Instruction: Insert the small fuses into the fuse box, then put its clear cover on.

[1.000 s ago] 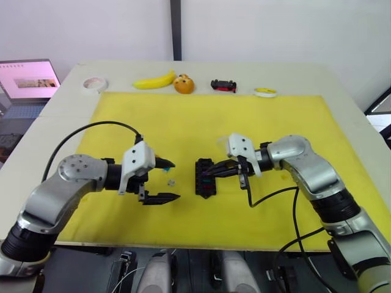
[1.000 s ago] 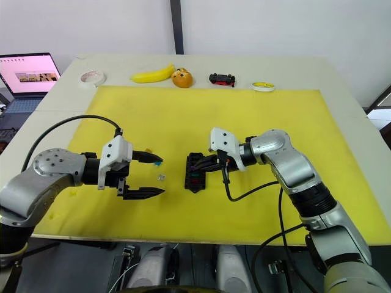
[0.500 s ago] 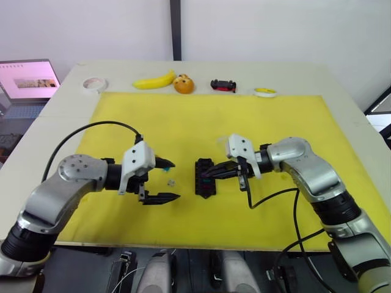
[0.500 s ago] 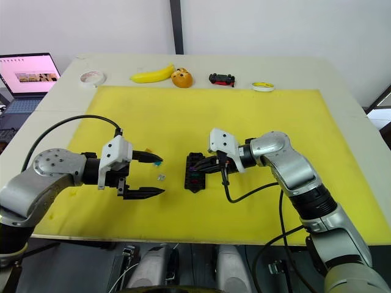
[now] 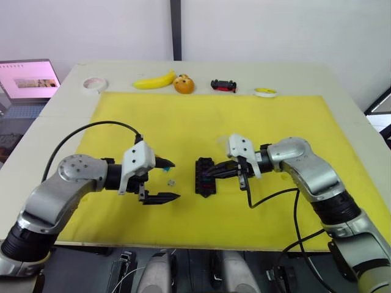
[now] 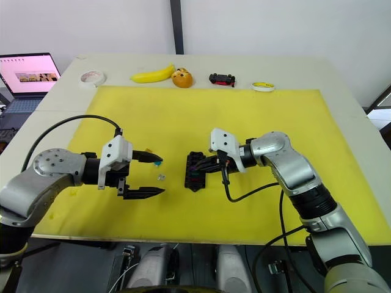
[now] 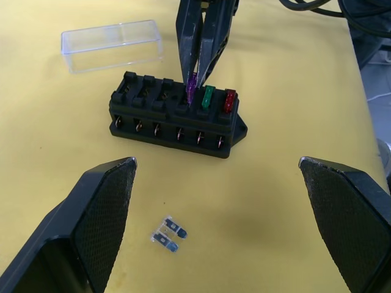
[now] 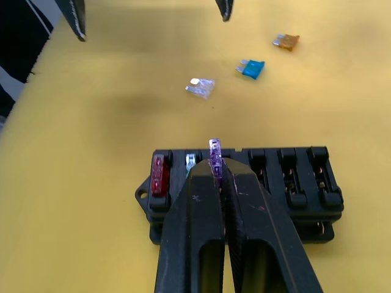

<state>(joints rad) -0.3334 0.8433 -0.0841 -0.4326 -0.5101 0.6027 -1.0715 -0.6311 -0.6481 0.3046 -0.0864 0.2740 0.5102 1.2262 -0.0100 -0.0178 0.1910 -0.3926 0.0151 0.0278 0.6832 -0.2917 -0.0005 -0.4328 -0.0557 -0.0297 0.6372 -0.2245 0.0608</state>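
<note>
One purple fuse (image 8: 214, 154), pinched in the right gripper (image 8: 219, 174) fingers above the fuse box (image 7: 175, 116), may jam if tilted; left gripper (image 7: 221, 204) fingers are spread.

Right gripper (image 8: 215, 177): fingers pinched on the purple fuse (image 8: 214, 154), over the third slot of the fuse box (image 8: 244, 189).
Seated fuses: red fuse (image 8: 159, 173), green fuse (image 8: 190, 162), side by side.
Loose on mat (image 8: 122, 110): clear fuse (image 8: 200, 88), teal fuse (image 8: 251, 68), brown fuse (image 8: 286, 41).
</note>
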